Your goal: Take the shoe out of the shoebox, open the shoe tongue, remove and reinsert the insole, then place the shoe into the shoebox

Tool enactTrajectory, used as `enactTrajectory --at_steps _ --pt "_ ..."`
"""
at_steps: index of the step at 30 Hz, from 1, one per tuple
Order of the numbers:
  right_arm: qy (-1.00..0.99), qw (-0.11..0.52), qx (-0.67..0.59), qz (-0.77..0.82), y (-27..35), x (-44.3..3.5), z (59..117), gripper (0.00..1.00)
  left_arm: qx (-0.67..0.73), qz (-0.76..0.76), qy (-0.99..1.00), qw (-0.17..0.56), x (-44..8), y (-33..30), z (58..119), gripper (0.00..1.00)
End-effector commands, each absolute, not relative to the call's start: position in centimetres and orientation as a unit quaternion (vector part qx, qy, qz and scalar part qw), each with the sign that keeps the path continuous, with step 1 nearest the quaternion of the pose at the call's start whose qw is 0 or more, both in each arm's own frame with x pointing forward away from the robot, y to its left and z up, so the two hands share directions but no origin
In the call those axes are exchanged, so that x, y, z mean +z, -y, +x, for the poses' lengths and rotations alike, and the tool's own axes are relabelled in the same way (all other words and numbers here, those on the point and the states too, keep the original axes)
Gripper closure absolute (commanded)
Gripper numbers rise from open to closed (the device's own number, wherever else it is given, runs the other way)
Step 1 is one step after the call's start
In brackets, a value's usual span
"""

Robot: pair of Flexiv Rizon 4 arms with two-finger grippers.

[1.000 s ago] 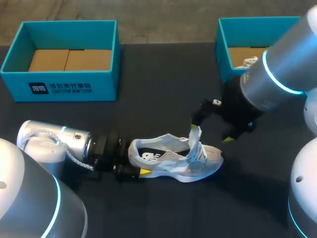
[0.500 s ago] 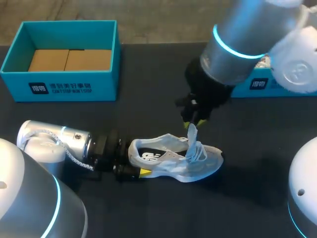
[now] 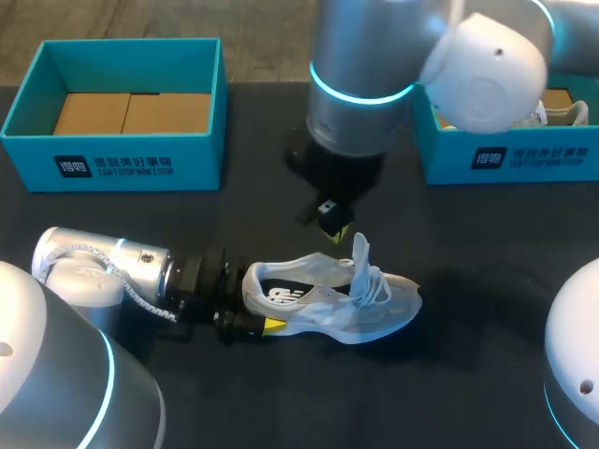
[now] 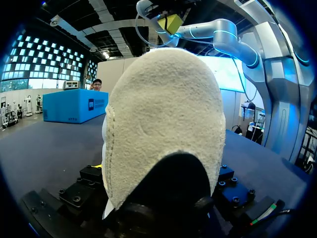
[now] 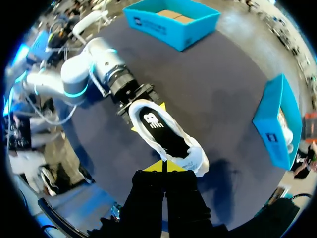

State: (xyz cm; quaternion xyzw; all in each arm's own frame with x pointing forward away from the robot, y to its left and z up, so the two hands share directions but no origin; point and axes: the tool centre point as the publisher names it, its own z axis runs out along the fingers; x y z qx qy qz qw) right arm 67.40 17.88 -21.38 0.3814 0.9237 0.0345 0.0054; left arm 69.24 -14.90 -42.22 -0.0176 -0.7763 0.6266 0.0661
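Clamps the white mesh shoe (image 3: pixel 332 309) by its heel in the left gripper (image 5: pixel 147 117), tongue (image 3: pixel 361 254) standing up, dark insole (image 3: pixel 285 292) showing, with right gripper (image 5: pixel 163 166) pressed together above, seemingly empty.

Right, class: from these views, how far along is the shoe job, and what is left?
Done: the shoe lies on the table, out of the shoebox, its tongue standing up. In hand: the left gripper clamps the heel; the right gripper, shut and empty, hangs above the opening. Left: the insole is in the shoe, so pulling it, refitting it and boxing the shoe remain.
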Motion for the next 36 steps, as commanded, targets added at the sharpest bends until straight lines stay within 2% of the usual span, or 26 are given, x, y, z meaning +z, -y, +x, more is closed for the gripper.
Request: enactTrajectory --at_steps 1,9,16,28,36 --pt "-0.945 0.011 -0.016 0.326 -19.5 -22.0 67.8 1.00 0.626 -0.017 0.777 0.066 -42.3 14.9 69.2 1.00" --pt "-0.972 -0.023 -0.005 0.236 -20.5 -25.6 68.9 1.00 0.626 -0.017 0.777 0.066 -42.3 14.9 69.2 1.00" --pt "-0.988 -0.019 -0.036 0.148 -21.5 -28.2 69.1 1.00 0.626 -0.017 0.777 0.066 -42.3 14.9 69.2 1.00" --pt "-0.988 -0.019 -0.036 0.148 -21.5 -28.2 69.1 1.00 0.626 -0.017 0.777 0.066 -42.3 14.9 69.2 1.00" --pt "-0.992 0.038 -0.039 0.118 -22.6 -30.6 68.6 1.00 0.626 -0.017 0.777 0.066 -42.3 14.9 69.2 1.00"
